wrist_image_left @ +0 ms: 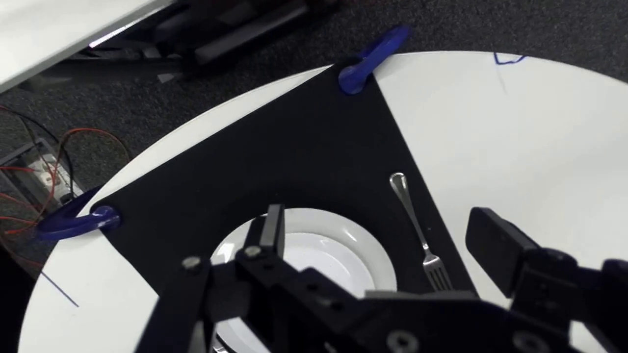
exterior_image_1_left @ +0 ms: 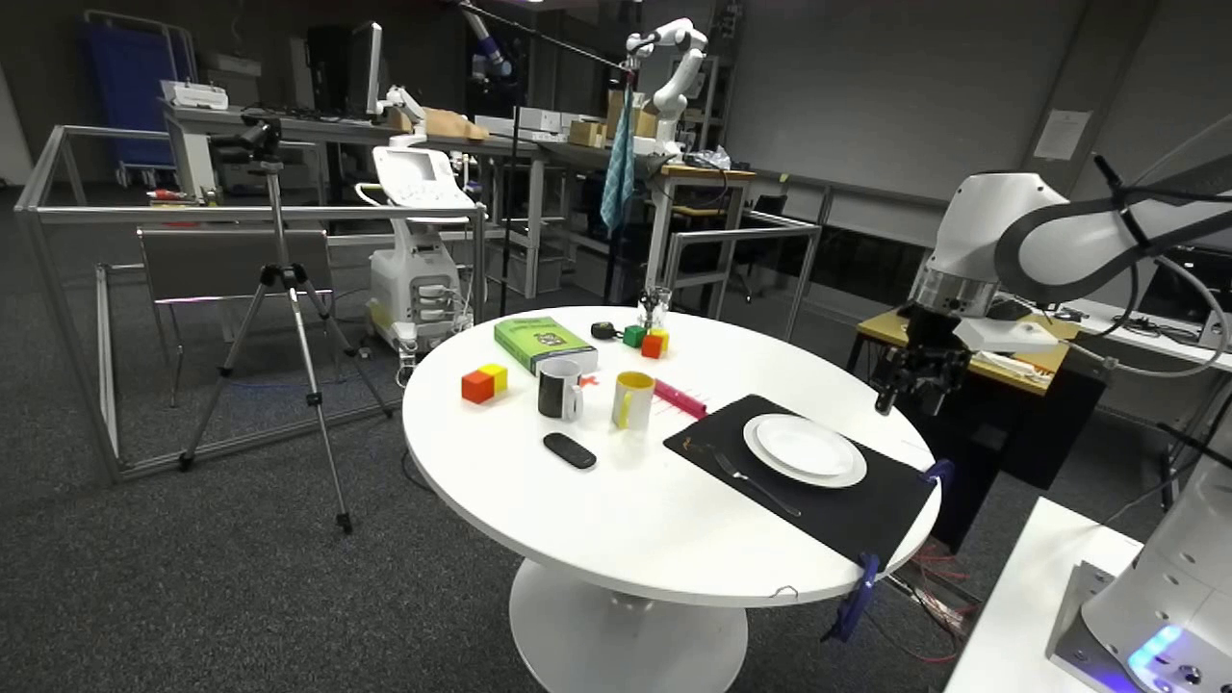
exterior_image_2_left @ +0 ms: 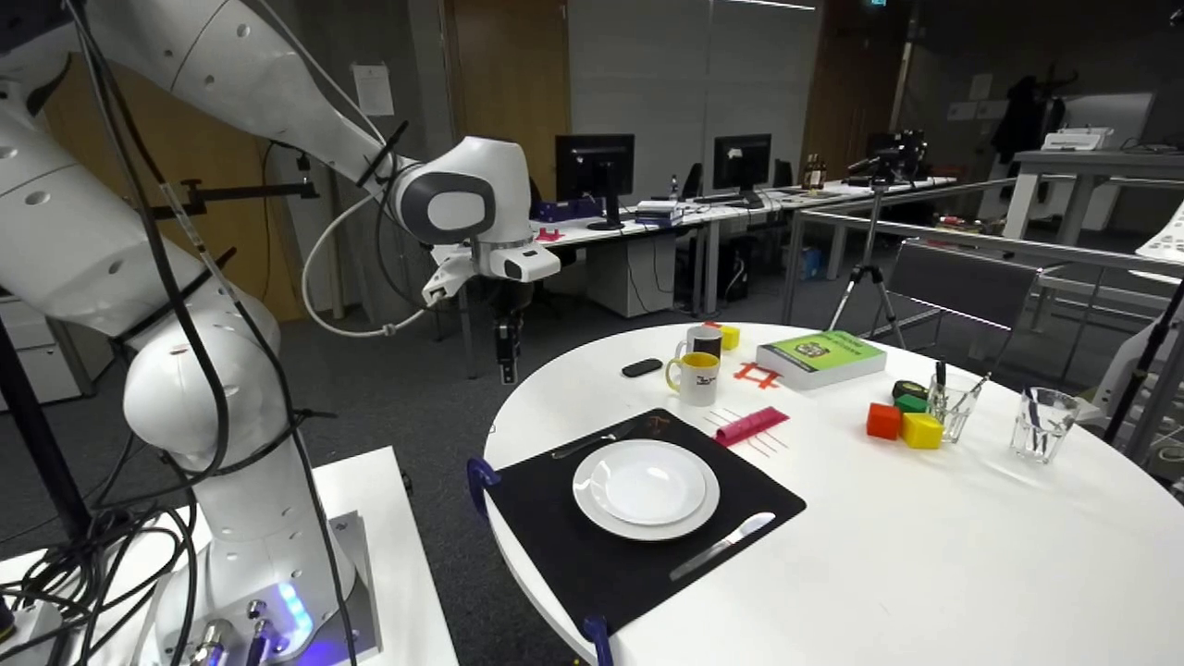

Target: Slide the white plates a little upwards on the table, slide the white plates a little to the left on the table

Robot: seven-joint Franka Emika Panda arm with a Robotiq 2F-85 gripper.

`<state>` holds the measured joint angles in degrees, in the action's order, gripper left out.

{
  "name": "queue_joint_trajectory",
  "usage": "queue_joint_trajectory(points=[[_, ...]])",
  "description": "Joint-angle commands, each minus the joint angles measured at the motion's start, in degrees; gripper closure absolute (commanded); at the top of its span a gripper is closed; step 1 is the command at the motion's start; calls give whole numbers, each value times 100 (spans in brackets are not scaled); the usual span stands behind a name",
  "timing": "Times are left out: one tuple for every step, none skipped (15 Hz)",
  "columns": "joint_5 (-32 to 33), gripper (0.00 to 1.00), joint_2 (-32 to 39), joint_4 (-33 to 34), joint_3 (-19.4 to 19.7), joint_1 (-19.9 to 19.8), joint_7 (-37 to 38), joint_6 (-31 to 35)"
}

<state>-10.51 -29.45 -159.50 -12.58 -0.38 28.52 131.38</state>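
Note:
Two white plates point(exterior_image_1_left: 807, 448), a smaller one on a larger one, lie on a black mat upon the round white table point(exterior_image_1_left: 539, 491). In an exterior view the plates point(exterior_image_2_left: 647, 490) sit near the mat's middle, between fork and knife. My gripper point(exterior_image_1_left: 908, 402) hangs in the air above table height, apart from the plates; in an exterior view the gripper point(exterior_image_2_left: 508, 375) is beyond the table's edge. In the wrist view the gripper point(wrist_image_left: 378, 220) is open, its fingers wide apart with nothing between them. The near finger and linkage hide part of the plates point(wrist_image_left: 338, 255) there.
On the black mat point(exterior_image_2_left: 555, 518) lie a fork point(wrist_image_left: 411, 211) and a knife point(exterior_image_2_left: 721, 548). Blue clamps point(wrist_image_left: 373, 61) grip the mat's corners at the table edge. Farther over stand two mugs point(exterior_image_1_left: 630, 402), a remote point(exterior_image_1_left: 570, 450), a green book point(exterior_image_1_left: 544, 342), colored blocks and glasses.

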Motion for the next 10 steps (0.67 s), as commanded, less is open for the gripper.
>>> queue_joint_trajectory(points=[[444, 0, 538, 5, 385, -235, -550, 389], [519, 0, 699, 4, 523, -268, -774, 511], [529, 0, 883, 5, 705, -267, -1086, 644], [494, 0, 1044, 4, 870, -246, -1393, 765], [445, 0, 1239, 4, 1048, -225, -1758, 885], [423, 0, 1409, 4, 1184, -218, -2045, 969], [387, 0, 1587, 36, 1301, -209, -2282, 998], [377, 0, 1761, 80, 1389, -211, -2463, 1048], [329, 0, 1931, 142, 1474, -196, -2647, 1046], [306, 0, 2076, 214, 1527, -193, -2768, 973]])
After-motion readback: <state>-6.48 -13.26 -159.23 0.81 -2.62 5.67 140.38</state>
